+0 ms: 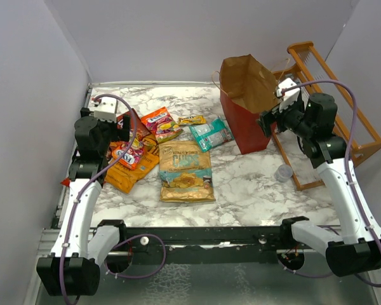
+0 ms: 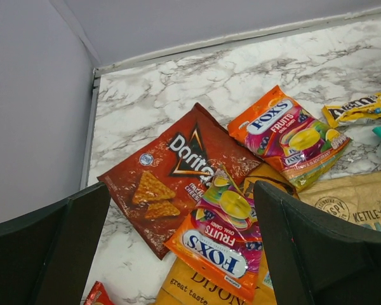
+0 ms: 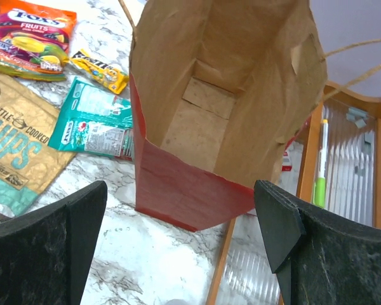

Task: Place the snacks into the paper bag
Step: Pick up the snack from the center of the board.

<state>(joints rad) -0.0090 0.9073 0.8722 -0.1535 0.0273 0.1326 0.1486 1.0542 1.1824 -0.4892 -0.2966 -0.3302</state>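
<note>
The red paper bag (image 1: 246,111) stands open at the back right, its brown inside empty in the right wrist view (image 3: 209,95). My right gripper (image 1: 267,121) is open and empty just right of the bag's rim. Snack packets lie left of the bag: a tan-and-teal chip bag (image 1: 185,170), a teal pouch (image 1: 211,133), an orange Fox's pouch (image 1: 161,123), a small yellow packet (image 1: 192,119). My left gripper (image 1: 122,130) is open and empty above a dark red Doritos bag (image 2: 171,171) and a second Fox's pouch (image 2: 232,238) lying on a yellow Dijon bag (image 2: 197,289).
An orange wooden rack (image 1: 343,121) lies right of the paper bag, with a green pen (image 3: 319,171) in it. A small clear plastic cup (image 1: 283,172) stands near the rack's front. White walls close in the table at left and back.
</note>
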